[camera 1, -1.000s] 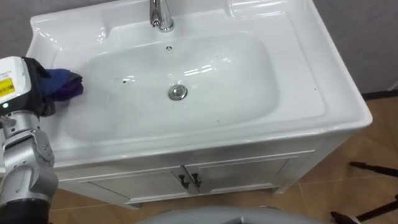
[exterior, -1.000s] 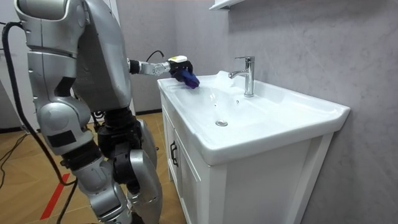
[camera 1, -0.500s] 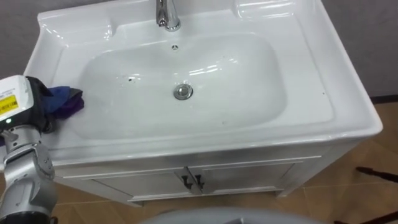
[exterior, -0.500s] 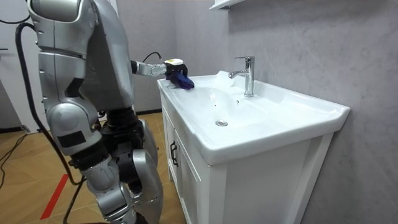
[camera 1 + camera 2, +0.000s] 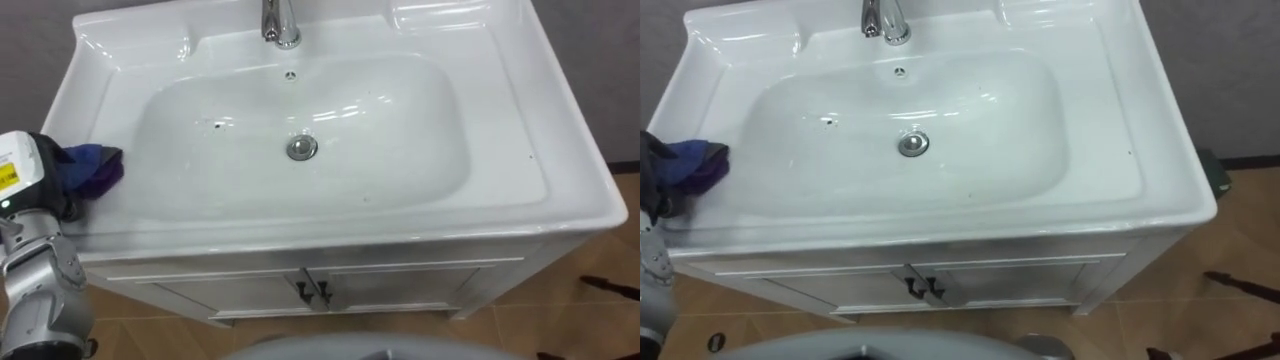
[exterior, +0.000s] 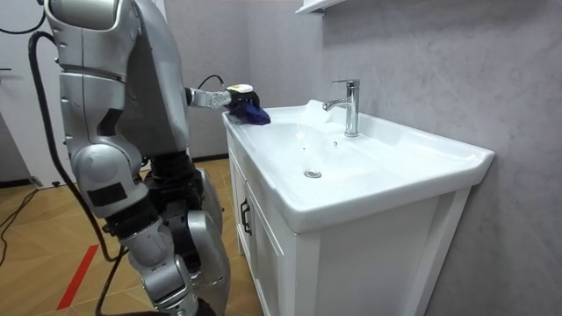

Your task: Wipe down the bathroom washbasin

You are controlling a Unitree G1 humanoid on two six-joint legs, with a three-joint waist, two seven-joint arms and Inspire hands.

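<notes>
Left eye view: the blue-purple cloth [image 5: 98, 168] lies bunched on the flat rim of the white basin [image 5: 560, 170], at 9 o'clock from the drain [image 5: 302, 148]. The left hand [image 5: 62, 185] is closed round it, the dark fingers curled into the folds. The cloth touches the rim just at the edge of the bowl and is not down inside it. A few small dark specks show on the bowl's slope, so I judge that most of the wiping inside the bowl is left to do. How much of the rim is already wiped I cannot tell. The basin looks like glazed ceramic, smooth and shiny, with a rounded rectangular bowl. The drain is a round metal disc, and the chrome faucet [image 5: 283, 25] stands at 12 o'clock.

Room view: the robot stands in front of the basin cabinet, at the room view's left, with its left arm stretched forward. The cloth [image 6: 253, 112] hangs soft and crumpled from the hand [image 6: 235, 95] on the basin's far corner.

Right eye view: the cloth [image 5: 695, 165] is again at 9 o'clock on the rim. Below the basin are white cabinet doors [image 5: 925, 288] with small dark handles.
</notes>
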